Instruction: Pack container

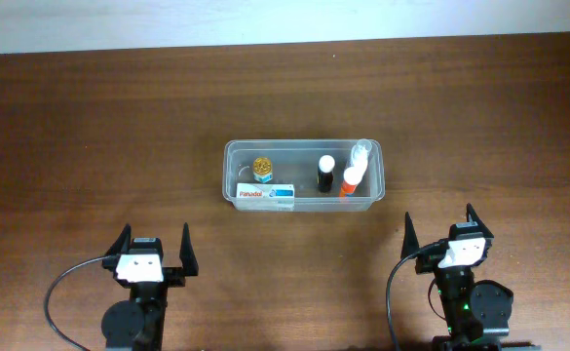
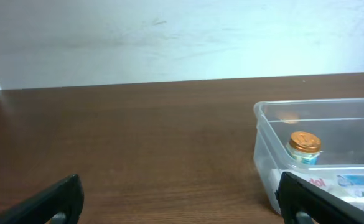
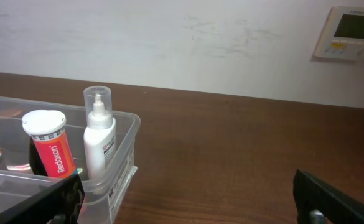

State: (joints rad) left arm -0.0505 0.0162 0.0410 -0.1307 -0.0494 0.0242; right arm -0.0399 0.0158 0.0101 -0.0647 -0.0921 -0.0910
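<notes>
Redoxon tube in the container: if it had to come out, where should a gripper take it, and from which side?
Probably its white cap, from straight above, with the right gripper. The tube stands roughly upright at the container's right end, cap uppermost, with the spray bottle close beside it and the walls blocking a sideways approach.

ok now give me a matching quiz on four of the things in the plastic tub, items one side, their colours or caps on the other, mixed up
Things in the tub:
1. jar
2. box
3. tube
4. pump bottle

Descriptions:
A. clear cap over a white body
B. gold lid
C. red body, white cap
D. white with blue, lying flat

Pairs: 1-B, 2-D, 3-C, 4-A
</notes>
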